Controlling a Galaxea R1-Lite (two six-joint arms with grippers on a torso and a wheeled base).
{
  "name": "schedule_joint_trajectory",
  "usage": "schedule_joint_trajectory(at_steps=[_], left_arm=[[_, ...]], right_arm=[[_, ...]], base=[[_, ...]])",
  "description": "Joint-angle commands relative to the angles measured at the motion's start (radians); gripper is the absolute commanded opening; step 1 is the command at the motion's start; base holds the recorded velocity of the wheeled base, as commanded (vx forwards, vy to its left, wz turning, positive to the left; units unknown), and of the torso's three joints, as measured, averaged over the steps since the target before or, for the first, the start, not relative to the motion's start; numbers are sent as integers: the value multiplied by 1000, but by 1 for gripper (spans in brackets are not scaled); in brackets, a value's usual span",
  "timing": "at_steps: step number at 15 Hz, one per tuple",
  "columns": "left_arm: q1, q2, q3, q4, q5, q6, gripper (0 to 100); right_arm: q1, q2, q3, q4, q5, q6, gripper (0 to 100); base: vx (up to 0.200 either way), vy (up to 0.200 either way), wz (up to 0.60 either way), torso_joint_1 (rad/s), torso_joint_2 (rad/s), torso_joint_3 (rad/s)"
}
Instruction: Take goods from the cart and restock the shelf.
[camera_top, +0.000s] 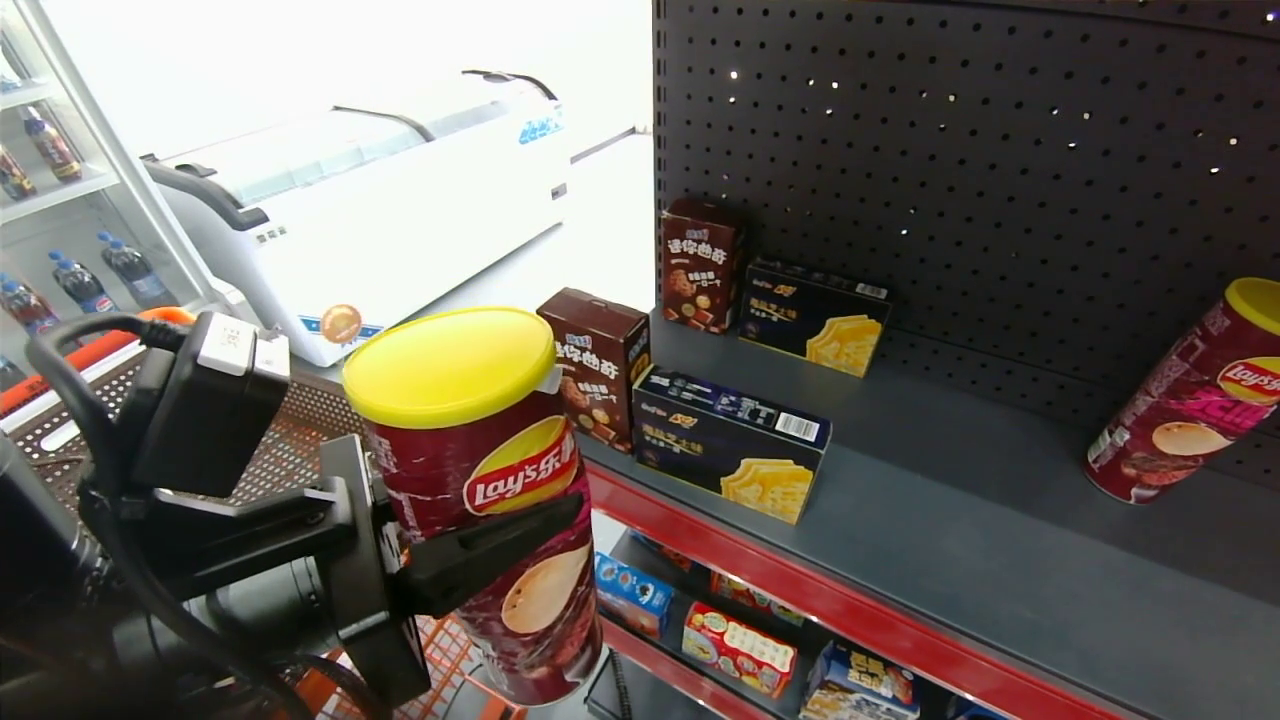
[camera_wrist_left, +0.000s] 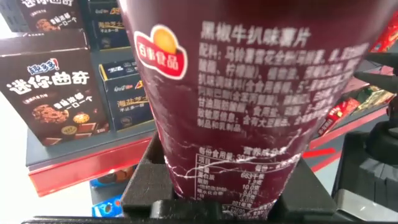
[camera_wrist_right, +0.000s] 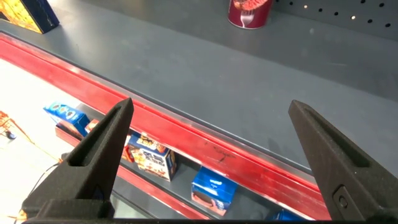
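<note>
My left gripper is shut on a dark red chips can with a yellow lid, held upright in front of the shelf's left end, just off its red front edge. The can's printed side sits between the black fingers in the left wrist view. A second chips can stands upright near the pegboard at the shelf's right. My right gripper hangs open over the shelf's red edge, nothing between its fingers.
Two brown cookie boxes and two dark blue cracker boxes stand on the grey shelf. Snack packs fill the lower shelf. The orange cart is at left, a freezer behind.
</note>
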Motion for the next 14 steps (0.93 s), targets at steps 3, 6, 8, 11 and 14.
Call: schedule_joint_trajectory(at_steps=[3, 6, 8, 11, 14], left_arm=[[-11, 10, -13, -1, -12, 0, 0], [-20, 9, -11, -1, -36, 0, 0], [-20, 10, -13, -1, -35, 0, 0], [-15, 10, -13, -1, -35, 0, 0], [-14, 9, -11, -1, -35, 0, 0]], right_arm=[[1, 1, 0, 0, -1, 0, 100], [1, 1, 0, 0, 0, 0, 100], [1, 1, 0, 0, 0, -2, 100], [1, 1, 0, 0, 0, -2, 100], [-1, 1, 0, 0, 0, 1, 100]], base=[[0, 0, -600, 1, -1, 4], [0, 0, -600, 1, 7, 2], [0, 0, -600, 2, 5, 5], [0, 0, -600, 2, 1, -2], [0, 0, -600, 4, 2, 5]])
